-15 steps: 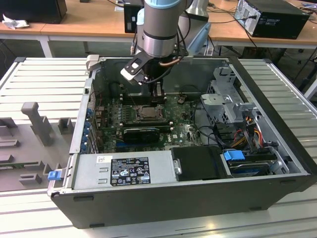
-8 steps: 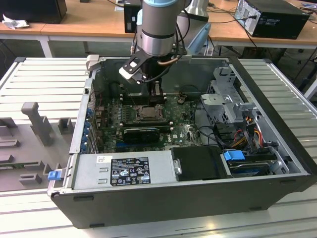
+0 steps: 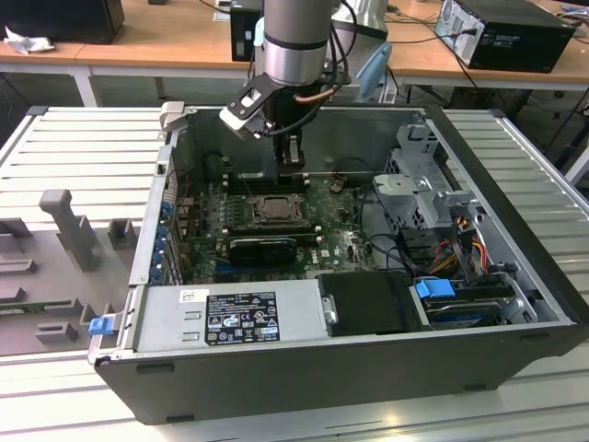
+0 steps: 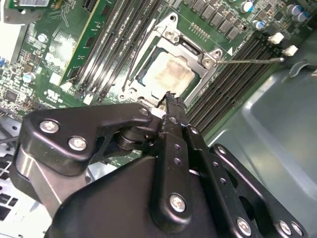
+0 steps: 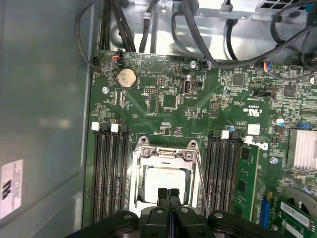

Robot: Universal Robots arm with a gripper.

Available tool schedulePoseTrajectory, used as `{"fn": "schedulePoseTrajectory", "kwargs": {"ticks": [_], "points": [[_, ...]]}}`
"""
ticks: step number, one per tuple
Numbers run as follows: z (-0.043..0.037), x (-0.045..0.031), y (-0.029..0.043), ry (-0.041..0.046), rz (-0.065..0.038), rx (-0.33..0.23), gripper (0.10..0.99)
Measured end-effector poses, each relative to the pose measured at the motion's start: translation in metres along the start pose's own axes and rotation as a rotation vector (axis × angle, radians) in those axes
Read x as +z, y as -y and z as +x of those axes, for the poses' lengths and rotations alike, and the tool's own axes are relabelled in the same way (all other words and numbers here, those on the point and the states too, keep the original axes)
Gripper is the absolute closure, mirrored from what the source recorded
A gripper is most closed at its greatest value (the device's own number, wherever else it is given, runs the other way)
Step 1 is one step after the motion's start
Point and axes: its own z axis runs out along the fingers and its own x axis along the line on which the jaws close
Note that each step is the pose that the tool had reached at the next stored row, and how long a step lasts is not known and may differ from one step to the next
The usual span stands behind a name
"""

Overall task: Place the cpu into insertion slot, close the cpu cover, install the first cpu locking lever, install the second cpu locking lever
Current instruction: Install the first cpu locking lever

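Right, the tool point(image 5: 168, 192) is down inside the open computer case point(image 3: 276, 368) on the bench point(image 3: 55, 157). Its two black fingers are pressed tight together with nothing held between them. In both wrist views their tips overlap one edge of the insertion slot point(image 3: 248, 210), but they are well above its metal rim. They do not touch it.

And there is the cpu point(image 4: 166, 74), seated in that slot: a flat square chip with a pale silver-beige top, which carries a cloudy tan smudge across the middle. The cpu cover point(image 4: 208, 59), a thin silvery frame with screw heads at its corners, looks to lie flat around the chip, whose top shows through the cut-out.

One thin wire lever point(image 4: 247, 61) juts out sideways from a corner of the cover, over the long black memory slots point(image 5: 106, 168). These flank the socket on both sides of the green motherboard point(image 5: 163, 99).
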Motion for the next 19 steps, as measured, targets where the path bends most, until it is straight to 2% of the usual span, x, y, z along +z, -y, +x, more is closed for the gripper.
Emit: {"fn": "schedulePoseTrajectory", "kwargs": {"ticks": [8, 10, 17, 19], "points": [[0.0001, -0.0187, 0.0003, 0.0000, 0.000, 0.000, 0.980], [0.0002, -0.0197, 0.0002, -0.0001, 0.000, -0.006, 0.980], [0.0001, -0.0198, 0.0003, 0.0018, 0.001, -0.120, 0.980], [0.0001, -0.0198, 0.0003, 0.0024, 0.001, -0.169, 0.980]]}}
